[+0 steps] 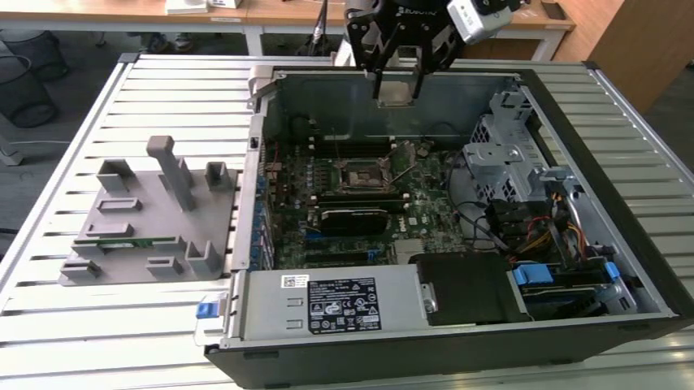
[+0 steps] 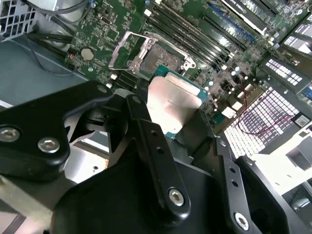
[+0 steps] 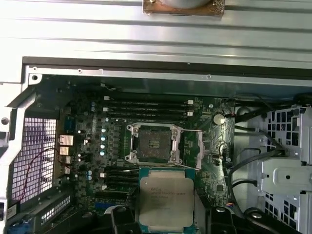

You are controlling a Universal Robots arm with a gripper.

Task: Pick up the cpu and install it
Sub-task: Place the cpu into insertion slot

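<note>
Clamping the cpu (image 3: 165, 202), tool (image 1: 397, 91) hangs above case (image 1: 434, 357) — socket (image 3: 153, 145) open (first wrist view).

- Robotics lab: an arm's tool (image 1: 397, 88) hangs over an open computer case (image 1: 434, 357).
- A slatted metal counter (image 1: 174, 97) carries the case and a grey parts fixture (image 1: 152, 219).
- Wooden desks (image 1: 282, 12) and a wire bin (image 1: 22, 89) stand at the far side.

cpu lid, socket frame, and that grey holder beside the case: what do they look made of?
cpu: bright metal lid with a pale reflective sheen, on a green rim.
socket frame: likely steel, silvery edges with glints.
grey holder: probably plastic, matte, uniform grey.
</note>
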